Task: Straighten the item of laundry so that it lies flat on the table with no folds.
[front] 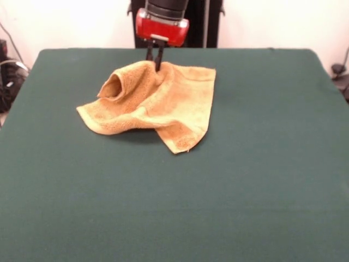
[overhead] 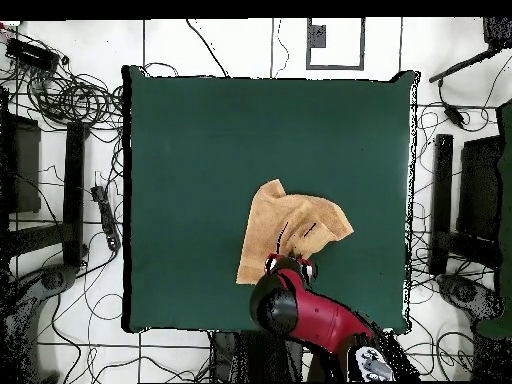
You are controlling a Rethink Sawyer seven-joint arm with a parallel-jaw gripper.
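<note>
- A wide bench [front: 262,180] covered in plain dark green cloth fills most of the front view, from the lower edge up to a pale wall at the top.
- A mustard-yellow terry towel [front: 163,103] lies crumpled on the bench, a little left of centre and in the upper half of the frame.
- The towel is not flat. Its upper left part rises in a rolled hump with an open hollow facing left, and folds run down across the middle.
- One corner of the towel points toward the lower centre of the frame; another spreads out flat to the left.
- The red and black arm [front: 162,24] comes down from the top centre of the front view.
- Its gripper [front: 156,61] meets the towel's raised upper edge. The two dark fingers [front: 158,57] stand close together and appear to pinch the cloth at that ridge, holding it up off the bench.
- In the overhead view the same towel [overhead: 285,235] sits right of centre in the lower half of the green bench [overhead: 190,150], with dark creases across its lower right part.
- There the red arm [overhead: 315,315] enters from the bottom edge, and the gripper [overhead: 290,265] sits over the towel's lower edge.
- Tangled cables [overhead: 70,95] lie on the pale floor [overhead: 230,45] around the bench.
</note>
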